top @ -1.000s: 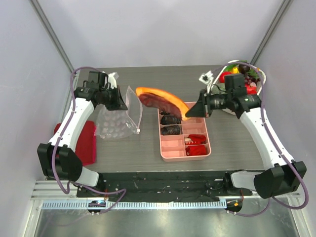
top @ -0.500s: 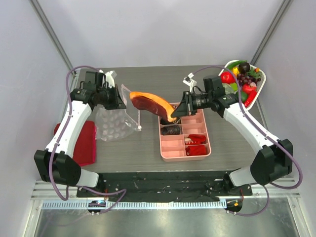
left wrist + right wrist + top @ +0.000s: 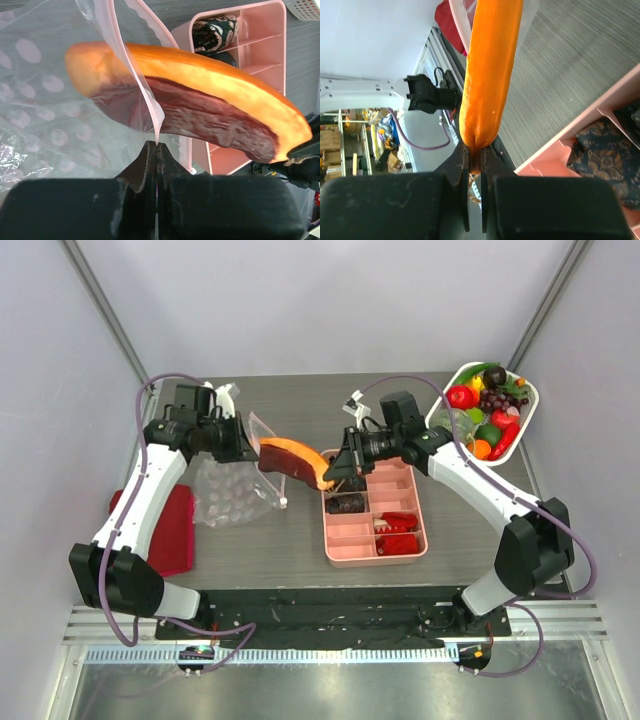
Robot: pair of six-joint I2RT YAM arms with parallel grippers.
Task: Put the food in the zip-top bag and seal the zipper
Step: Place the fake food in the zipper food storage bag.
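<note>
My right gripper is shut on the end of a long orange wedge with a dark red cut face. The wedge's far end sits in the mouth of the clear dotted zip-top bag. My left gripper is shut on the bag's whitish zipper edge and holds the mouth up and open. More toy food lies in a white basket at the back right.
A pink compartment tray with dark lumps and red pieces sits mid-table, under my right gripper. A red folded cloth lies at the left edge. The white basket stands by the right wall.
My right arm has carried the orange wedge leftward and lower, from above the tray into the bag's mouth. My left gripper has kept its hold on the bag edge.
</note>
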